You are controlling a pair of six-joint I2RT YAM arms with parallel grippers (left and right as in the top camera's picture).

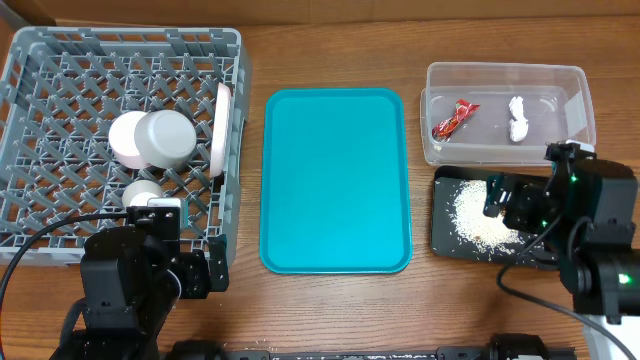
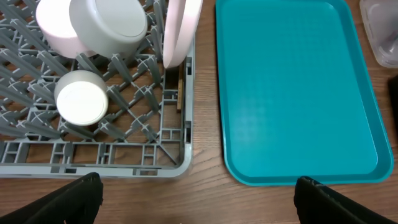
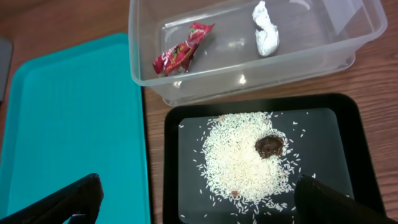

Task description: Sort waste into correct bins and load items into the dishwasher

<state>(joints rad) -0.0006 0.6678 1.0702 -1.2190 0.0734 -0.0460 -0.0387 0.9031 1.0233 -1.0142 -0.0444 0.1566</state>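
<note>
The grey dishwasher rack [image 1: 60, 70] holds a white bowl [image 1: 165, 138], a white cup [image 1: 142, 193] and an upright white plate [image 1: 221, 130]; they also show in the left wrist view: bowl [image 2: 99, 28], cup [image 2: 81, 102], plate [image 2: 180, 31]. The teal tray [image 1: 335, 180] is bare. The clear bin [image 1: 505, 115] holds a red wrapper [image 3: 180, 55] and a crumpled white tissue [image 3: 265, 34]. The black tray [image 3: 348, 124] holds spilled rice [image 3: 245, 158] and a brown scrap [image 3: 269, 145]. My left gripper [image 2: 199, 202] is open above the wood by the rack's corner. My right gripper [image 3: 196, 202] is open above the black tray.
The rack [image 2: 93, 165] fills the left of the table, the teal tray [image 2: 292, 87] the middle, the bin and black tray [image 1: 445, 235] the right. Bare wood lies along the front edge.
</note>
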